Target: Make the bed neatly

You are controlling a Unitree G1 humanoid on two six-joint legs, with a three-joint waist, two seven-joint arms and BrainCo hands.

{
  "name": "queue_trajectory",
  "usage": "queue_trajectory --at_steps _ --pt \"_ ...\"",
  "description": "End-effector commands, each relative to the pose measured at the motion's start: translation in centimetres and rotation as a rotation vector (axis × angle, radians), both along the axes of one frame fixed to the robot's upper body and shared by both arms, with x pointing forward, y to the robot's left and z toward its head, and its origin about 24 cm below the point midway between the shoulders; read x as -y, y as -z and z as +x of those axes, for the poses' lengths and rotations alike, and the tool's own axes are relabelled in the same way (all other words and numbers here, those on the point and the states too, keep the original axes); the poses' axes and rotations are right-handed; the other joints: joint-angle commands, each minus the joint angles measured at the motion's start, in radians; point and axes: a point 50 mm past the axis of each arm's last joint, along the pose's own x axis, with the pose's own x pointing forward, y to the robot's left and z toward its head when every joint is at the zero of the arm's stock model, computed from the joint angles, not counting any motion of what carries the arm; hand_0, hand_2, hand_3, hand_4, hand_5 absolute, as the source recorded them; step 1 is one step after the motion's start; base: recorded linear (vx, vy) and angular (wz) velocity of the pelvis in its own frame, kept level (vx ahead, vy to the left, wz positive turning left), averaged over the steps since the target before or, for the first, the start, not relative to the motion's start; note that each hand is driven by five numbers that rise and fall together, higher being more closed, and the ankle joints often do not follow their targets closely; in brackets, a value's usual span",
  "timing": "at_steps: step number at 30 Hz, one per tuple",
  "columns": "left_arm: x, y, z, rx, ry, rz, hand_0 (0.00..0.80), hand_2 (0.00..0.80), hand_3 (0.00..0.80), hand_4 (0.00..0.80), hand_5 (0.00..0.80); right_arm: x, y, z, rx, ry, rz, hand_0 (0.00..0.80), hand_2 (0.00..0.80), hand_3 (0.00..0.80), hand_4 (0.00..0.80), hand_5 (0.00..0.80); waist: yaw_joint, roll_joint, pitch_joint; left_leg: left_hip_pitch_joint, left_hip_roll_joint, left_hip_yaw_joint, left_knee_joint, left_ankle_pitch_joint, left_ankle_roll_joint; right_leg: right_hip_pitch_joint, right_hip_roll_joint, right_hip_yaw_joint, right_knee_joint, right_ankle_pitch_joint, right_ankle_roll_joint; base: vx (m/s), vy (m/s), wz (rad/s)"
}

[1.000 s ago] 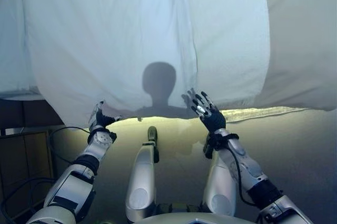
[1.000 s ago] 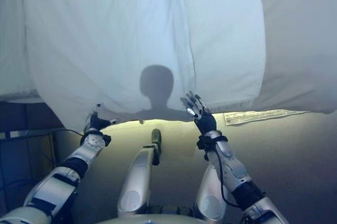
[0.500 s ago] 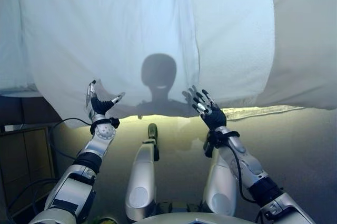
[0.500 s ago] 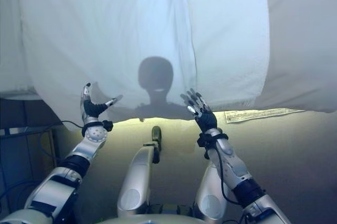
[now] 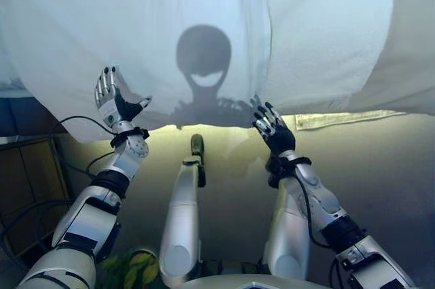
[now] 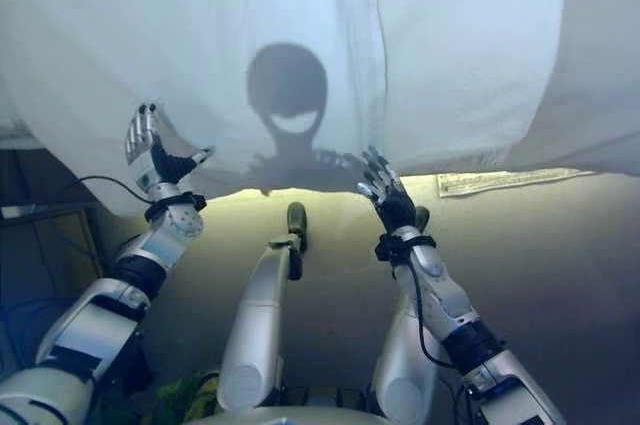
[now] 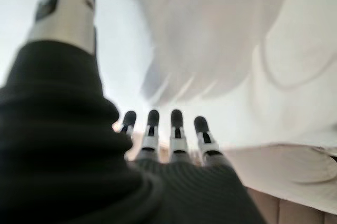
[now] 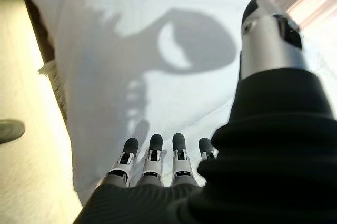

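The left hand (image 5: 109, 95) is seen raised with fingers spread and empty; a second ago it was already open by the hem of the white sheet (image 5: 163, 24). The right hand (image 5: 272, 126) is held open too, just below the hem. The sheet is draped over the bed edge, hanging smooth, a thin matte cotton with one vertical fold. Beneath it, the beige floor is seen.
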Motion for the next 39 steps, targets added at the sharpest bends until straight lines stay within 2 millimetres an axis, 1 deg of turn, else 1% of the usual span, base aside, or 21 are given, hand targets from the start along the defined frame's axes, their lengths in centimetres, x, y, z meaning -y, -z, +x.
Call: queue_trajectory --at_steps 1,4,7,11,17,20,22,23,26,32,39 --pt "-2.0 -2.3 0.3 0.078 -0.09 0.016 0.0 0.0 0.0 0.0 0.0 -0.5 -1.9 -0.2 0.116 -0.021 -0.01 0.0 0.0 0.0 0.0 0.0 0.001 -0.015 0.019 -0.081 -0.063 0.003 -0.064 0.101 0.075 -0.056 0.029 0.015 -0.047 0.149 0.086 -0.057 0.095 -0.07" --pt "-1.3 -1.8 0.7 0.03 -0.073 0.0 0.0 0.0 0.0 0.0 0.0 -0.7 -2.5 0.3 0.135 -0.02 -0.03 0.0 0.0 0.0 0.0 0.0 -0.004 -0.017 0.019 -0.144 -0.061 -0.003 -0.028 0.108 0.067 -0.113 0.031 0.029 -0.022 0.154 0.087 -0.042 0.088 -0.09" --pt "-0.5 -1.0 1.0 -0.016 -0.049 -0.035 0.0 0.0 0.0 0.0 0.0 -1.0 -3.1 0.6 0.155 -0.018 -0.031 0.0 0.0 0.0 0.0 0.0 -0.006 -0.021 0.019 -0.182 -0.056 -0.006 -0.013 0.115 0.057 -0.144 0.028 0.033 -0.014 0.157 0.09 -0.053 0.039 -0.04" --pt "0.2 1.0 0.8 -0.105 -0.038 -0.097 0.0 0.0 0.0 0.0 0.0 -1.5 -3.9 0.9 0.179 -0.031 -0.026 0.0 0.0 0.0 0.0 0.0 -0.006 -0.025 0.019 -0.208 -0.049 -0.017 -0.011 0.118 0.047 -0.169 0.031 0.036 -0.014 0.159 0.095 -0.045 0.003 -0.05" --pt "0.8 4.4 -0.3 -0.223 -0.062 -0.207 0.0 0.0 0.0 0.0 0.0 -2.2 -4.4 1.0 0.208 -0.038 -0.01 0.0 0.0 0.0 0.0 0.0 0.002 -0.032 0.019 -0.208 -0.046 -0.028 -0.016 0.11 0.042 -0.166 0.021 0.02 -0.025 0.159 0.099 -0.025 -0.026 -0.02" --pt "0.7 6.9 -1.5 -0.323 -0.084 -0.24 0.0 0.0 0.0 0.0 0.0 -2.6 -4.7 0.9 0.226 -0.04 0.002 0.0 0.0 0.0 0.0 0.0 0.01 -0.037 0.019 -0.191 -0.048 -0.035 -0.039 0.113 0.043 -0.145 0.017 0.002 -0.053 0.164 0.105 -0.017 -0.076 -0.01" --pt "0.3 8.2 -2.4 -0.367 -0.1 -0.258 0.0 0.0 0.0 0.0 0.0 -2.7 -4.8 0.7 0.233 -0.04 0.007 0.0 0.0 0.0 0.0 0.0 0.014 -0.04 0.019 -0.182 -0.047 -0.039 -0.051 0.116 0.043 -0.134 0.015 -0.007 -0.064 0.166 0.106 -0.014 -0.054 0.01" --pt "0.0 9.2 -3.1 -0.397 -0.109 -0.271 0.0 0.0 0.0 0.0 0.0 -2.7 -4.7 0.6 0.234 -0.039 0.007 0.0 0.0 0.0 0.0 0.0 0.017 -0.04 0.019 -0.174 -0.046 -0.041 -0.059 0.116 0.044 -0.128 0.015 -0.011 -0.069 0.167 0.106 -0.008 -0.041 0.0" --pt "-0.8 10.9 -4.6 -0.453 -0.127 -0.305 0.0 0.0 0.0 0.0 0.0 -2.5 -4.6 0.4 0.239 -0.035 0.012 0.0 0.0 0.0 0.0 0.0 0.025 -0.041 0.019 -0.165 -0.043 -0.044 -0.07 0.117 0.045 -0.119 0.01 -0.021 -0.074 0.168 0.108 -0.013 -0.044 0.01" --pt "-2.3 13.7 -7.6 -0.551 -0.179 -0.363 0.0 0.0 0.0 0.0 0.0 -2.0 -4.4 -0.3 0.252 -0.035 0.03 0.0 0.0 0.0 0.0 0.0 0.039 -0.042 0.019 -0.13 -0.035 -0.048 -0.096 0.113 0.05 -0.091 0.0 -0.044 -0.08 0.166 0.111 -0.011 -0.057 0.02" --pt "-3.9 16.7 -11.8 -0.677 -0.246 -0.417 0.0 0.0 0.0 0.0 0.0 -1.2 -3.7 -1.3 0.252 -0.013 0.056 0.0 0.0 0.0 0.0 0.0 0.062 -0.042 0.019 -0.043 -0.034 -0.038 -0.12 0.1 0.056 -0.001 -0.024 -0.09 -0.092 0.163 0.113 0.011 -0.066 0.07"
